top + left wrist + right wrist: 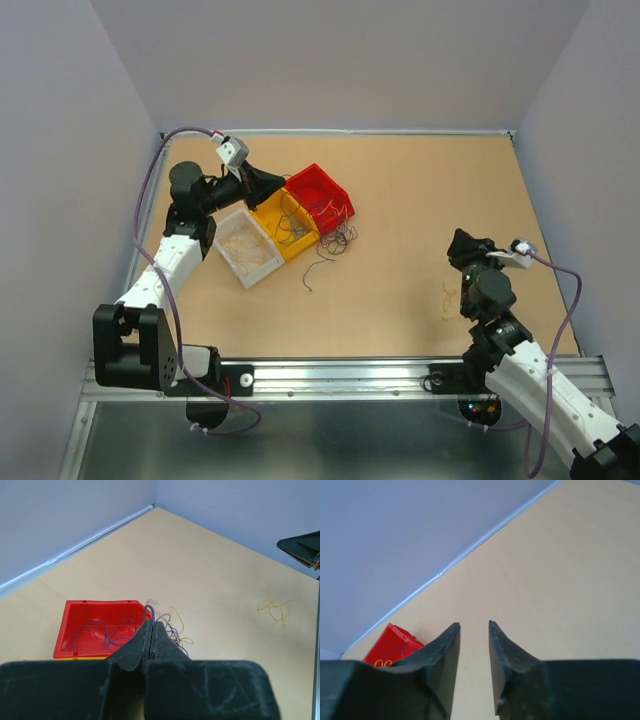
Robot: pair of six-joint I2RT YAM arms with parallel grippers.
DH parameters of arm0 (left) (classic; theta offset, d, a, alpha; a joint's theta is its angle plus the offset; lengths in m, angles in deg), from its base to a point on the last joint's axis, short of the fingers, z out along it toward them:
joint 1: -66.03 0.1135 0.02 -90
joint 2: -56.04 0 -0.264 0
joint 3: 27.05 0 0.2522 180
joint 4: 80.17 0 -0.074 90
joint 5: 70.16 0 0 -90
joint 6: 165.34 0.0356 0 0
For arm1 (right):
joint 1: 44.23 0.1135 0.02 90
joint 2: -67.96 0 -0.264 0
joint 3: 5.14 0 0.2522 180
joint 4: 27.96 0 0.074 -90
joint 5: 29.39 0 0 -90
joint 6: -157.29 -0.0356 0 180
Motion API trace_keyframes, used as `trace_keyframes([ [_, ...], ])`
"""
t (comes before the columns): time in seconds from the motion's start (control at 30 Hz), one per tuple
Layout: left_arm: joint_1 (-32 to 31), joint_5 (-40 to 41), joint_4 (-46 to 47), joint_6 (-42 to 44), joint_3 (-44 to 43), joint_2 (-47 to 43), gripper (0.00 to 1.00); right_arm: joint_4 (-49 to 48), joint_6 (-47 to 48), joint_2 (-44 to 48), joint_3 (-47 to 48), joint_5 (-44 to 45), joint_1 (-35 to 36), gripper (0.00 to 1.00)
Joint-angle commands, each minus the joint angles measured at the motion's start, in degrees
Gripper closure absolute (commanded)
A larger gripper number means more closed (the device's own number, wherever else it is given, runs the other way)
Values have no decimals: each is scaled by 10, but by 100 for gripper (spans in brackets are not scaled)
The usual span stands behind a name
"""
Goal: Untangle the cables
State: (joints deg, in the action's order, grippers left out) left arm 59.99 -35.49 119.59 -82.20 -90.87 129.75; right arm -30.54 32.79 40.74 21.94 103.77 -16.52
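Left hand [150, 624] is pressed together at its tips and seems to pinch the purple cable [148, 611] where it arches up over the red bin [62, 630]. Right hand [474, 626] stands slightly spread with nothing between its fingers, well apart from the bins, over bare surface [400, 190]

Beside the red bin sit the yellow bin [268, 215] and the white bin [229, 256], each with strands in it. The clump [337, 238] lies on the surface, touching the red and yellow bins. The yellow cables [277, 609] lie alone near the right hand, and a dark strand [315, 272] lies just near of the clump

Risks, as I judge them:
- A pull on the purple cable may drag the light red bin or tip it, since nothing holds it down
- Strands crossing the rim may pull clump wires along and tighten the knot
- A wire this fine may slip out of the pinch

Purple cable runs from the pinch down and left into the red bin, looping along its length. Clump has no clear axis. Dark strand curves from near-left to far-right in the top view
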Motion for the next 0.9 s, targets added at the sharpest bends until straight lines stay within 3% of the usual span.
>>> trace_keyframes([
  [0.0,-14,-62,37,4,-12,6,100,-14,41,-13,0,-56,-4,62],
  [0.03,-29,-75,10,17,-20,6,100,-51,78,-33,0,-134,-4,46],
  [0.13,-70,-66,-46,107,-26,-9,100,-119,118,-92,-5,-263,-4,24],
  [0.17,-83,-63,-65,129,-28,-15,100,-127,123,-109,3,-286,-5,22],
  [0.3,-192,-30,-269,289,-82,-39,100,-191,138,-183,14,-419,-3,19],
  [0.37,-263,-19,-313,331,-92,-63,100,-216,144,-214,14,-470,-3,17],
  [0.47,-323,24,-353,357,-112,-88,100,-274,153,-233,7,-562,2,15],
  [0.6,-386,34,-423,360,-218,-73,100,-326,171,-226,-7,-628,23,15],
  [0.87,-446,69,-526,372,-346,-5,100,-346,207,-208,-14,-645,65,17],
])
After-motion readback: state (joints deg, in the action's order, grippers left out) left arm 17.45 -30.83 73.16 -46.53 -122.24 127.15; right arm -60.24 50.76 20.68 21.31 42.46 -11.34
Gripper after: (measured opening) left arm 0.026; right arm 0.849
